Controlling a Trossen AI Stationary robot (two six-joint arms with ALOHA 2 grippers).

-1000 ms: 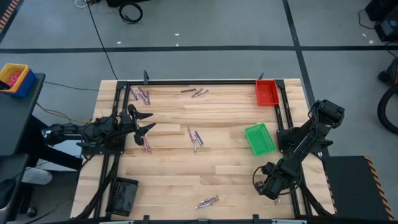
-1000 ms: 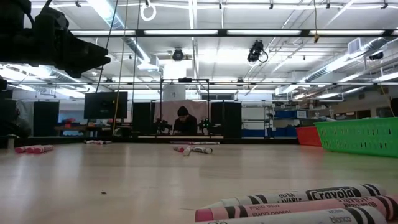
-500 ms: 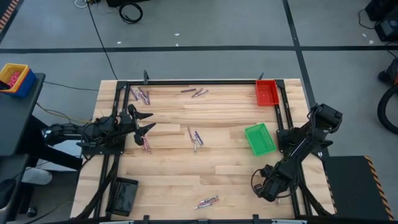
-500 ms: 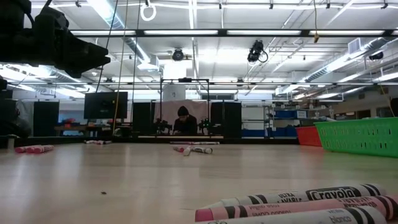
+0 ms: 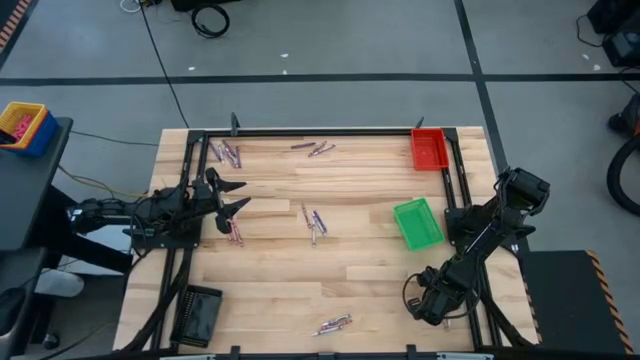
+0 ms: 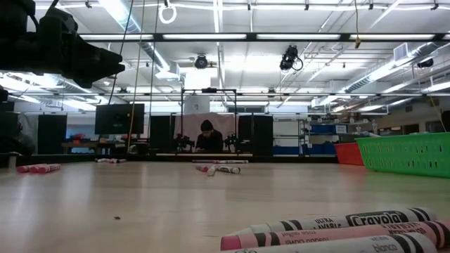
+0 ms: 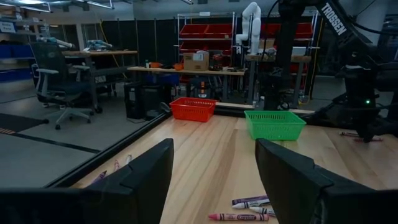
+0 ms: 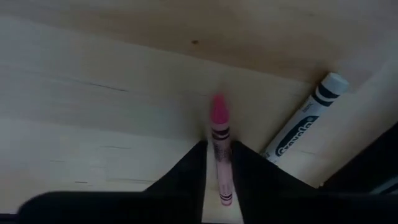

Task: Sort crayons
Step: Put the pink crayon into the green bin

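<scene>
The right gripper (image 8: 219, 163) is the hard part to read from above: in the high view it is a dark lump at the near right corner of the light wooden tabletop (image 5: 350, 190), its fingers hidden under the wrist. Its own wrist view settles the matter, showing the two dark fingers (image 8: 186, 168) closed on either side of a slim pink paper-wrapped crayon (image 8: 219, 127), which sticks out past the fingertips just above the wood. A white crayon with a black-banded label (image 8: 306, 121) lies just beside it, half cut off by a dark edge. The left gripper (image 5: 232, 197) hangs over the tabletop's left side with its fingers spread wide and nothing between them. Small clusters of purplish and grey crayons (image 5: 315, 222) lie loose near the middle, far edge and near edge, too small there to tell shades apart. The green mesh tray (image 5: 417, 223) and red mesh tray (image 5: 428, 148) stand on the right; whether they hold anything is not visible. Compared with a second ago, the right arm has edged slightly toward the near edge; the left arm and loose crayons are unchanged.
</scene>
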